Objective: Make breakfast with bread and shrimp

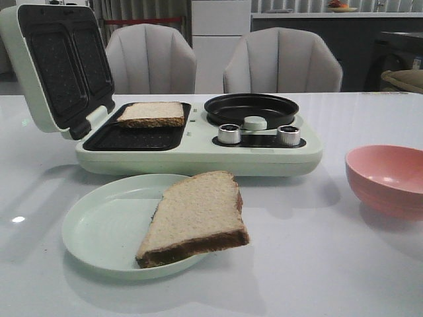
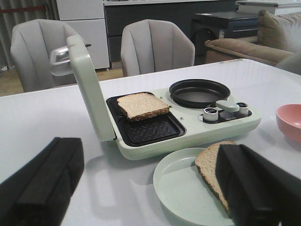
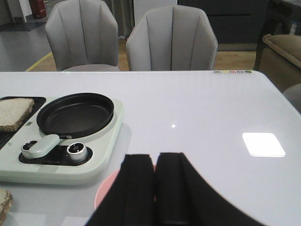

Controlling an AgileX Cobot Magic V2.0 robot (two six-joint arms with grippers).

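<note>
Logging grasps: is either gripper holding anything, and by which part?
Nothing is held: the left gripper is open and empty, the right gripper shut on nothing.

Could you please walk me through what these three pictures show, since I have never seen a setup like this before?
This is a two-armed robot at a white table, set to make breakfast. One picture looks forward over the table; the other two come from cameras on each wrist, so the black shapes at their lower edges are the robot's own grippers.

The left gripper has its jaws wide apart, holding nothing. The right gripper has its jaws together, with nothing visible between them.

On the table stands a pale green breakfast maker with its lid raised. One bread slice lies on its grill plate; beside it are a round black pan and two knobs. A second slice rests on a green plate, overhanging the rim. A pink bowl stands to the right. I see no shrimp.
</note>
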